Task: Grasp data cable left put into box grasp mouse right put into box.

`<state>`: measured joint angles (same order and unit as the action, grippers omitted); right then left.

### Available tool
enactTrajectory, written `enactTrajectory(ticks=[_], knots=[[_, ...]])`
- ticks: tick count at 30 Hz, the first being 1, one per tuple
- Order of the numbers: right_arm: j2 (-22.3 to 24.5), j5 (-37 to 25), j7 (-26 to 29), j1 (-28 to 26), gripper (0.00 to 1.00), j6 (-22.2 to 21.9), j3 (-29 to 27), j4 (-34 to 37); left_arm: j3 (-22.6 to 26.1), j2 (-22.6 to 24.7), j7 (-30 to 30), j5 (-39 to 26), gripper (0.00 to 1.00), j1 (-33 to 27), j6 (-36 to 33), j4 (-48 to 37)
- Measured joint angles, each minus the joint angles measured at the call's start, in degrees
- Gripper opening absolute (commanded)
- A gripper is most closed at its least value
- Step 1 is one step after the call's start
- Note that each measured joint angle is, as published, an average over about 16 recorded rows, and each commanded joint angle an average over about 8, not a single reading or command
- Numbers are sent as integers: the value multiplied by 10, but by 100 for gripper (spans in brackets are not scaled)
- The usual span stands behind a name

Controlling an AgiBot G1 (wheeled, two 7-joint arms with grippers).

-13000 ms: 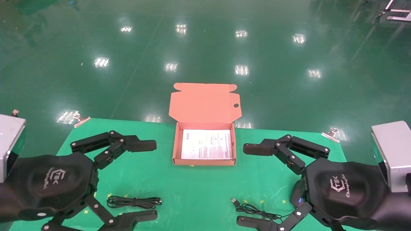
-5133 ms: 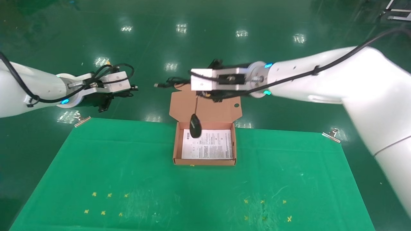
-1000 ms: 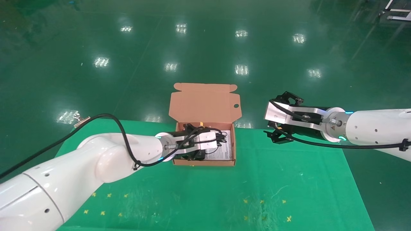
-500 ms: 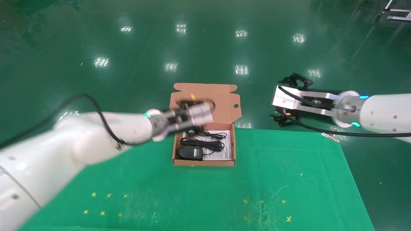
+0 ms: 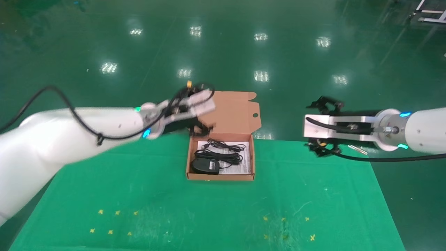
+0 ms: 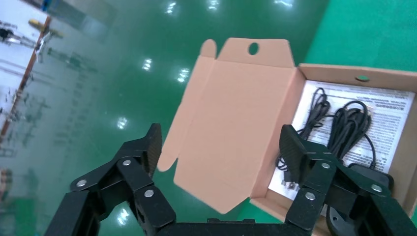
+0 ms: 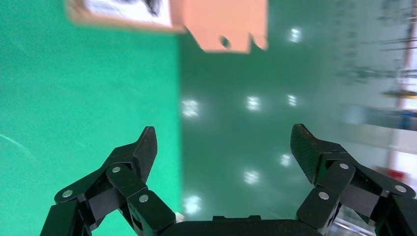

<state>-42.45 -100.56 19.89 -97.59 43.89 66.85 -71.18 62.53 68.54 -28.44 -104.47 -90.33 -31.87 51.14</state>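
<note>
Both items lie in the box (image 5: pixel 190 164): cable (image 5: pixel 223 153) and mouse (image 5: pixel 205 166) below the left claw (image 6: pixel 221 147), wide open and empty; right claw (image 7: pixel 223 147) likewise, so only withdrawal appears outstanding.

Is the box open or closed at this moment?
Open. The box has its flap lid standing up at the back, and the mouse and data cable are visible inside.

box (image 5: pixel 251 164): orange-brown cardboard
sheet (image 5: pixel 244 164): white, dark print
mouse (image 5: pixel 205 166): black, grey label
data cable (image 5: pixel 223 153): black
tabletop (image 5: pixel 216 212): green, small yellow marks
tools: black
</note>
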Motion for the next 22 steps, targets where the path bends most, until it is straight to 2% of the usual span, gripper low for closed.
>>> enactTrajectory(ticks=[15,22], knots=[[19,154,-24,94,100,110,-133,-6,-122,-88,46,164,100,75,-141,59],[24,192,-30,118,100,137,-166,-8,-152,-110,58,205,100,94,-176,73]])
